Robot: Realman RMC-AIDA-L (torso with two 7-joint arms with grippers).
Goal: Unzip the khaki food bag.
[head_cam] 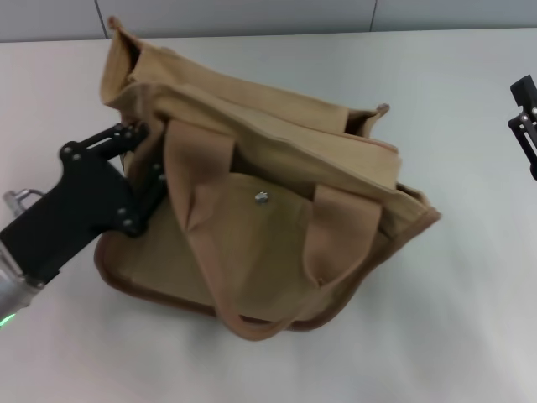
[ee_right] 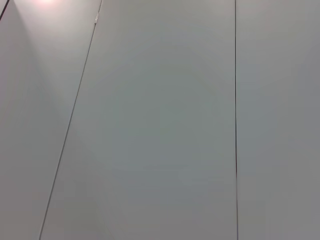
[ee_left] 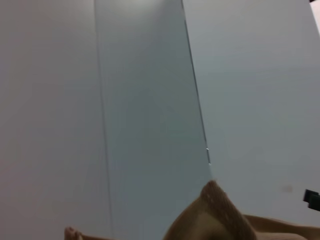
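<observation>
The khaki food bag (head_cam: 252, 218) lies tilted on the white table, its front pocket with a metal snap (head_cam: 261, 197) facing up and one looped webbing handle (head_cam: 191, 168) draped over it. Its top edge sags with a gap along it; I cannot make out the zipper pull. My left gripper (head_cam: 144, 155) is slightly open against the bag's left end, fingers by the left side of the handle. A corner of the bag's fabric (ee_left: 215, 215) shows in the left wrist view. My right gripper (head_cam: 524, 117) is at the far right edge, apart from the bag.
The white table (head_cam: 470, 319) runs all around the bag, with a grey wall (head_cam: 252, 17) behind its far edge. Both wrist views show mostly grey wall panels (ee_right: 160, 120).
</observation>
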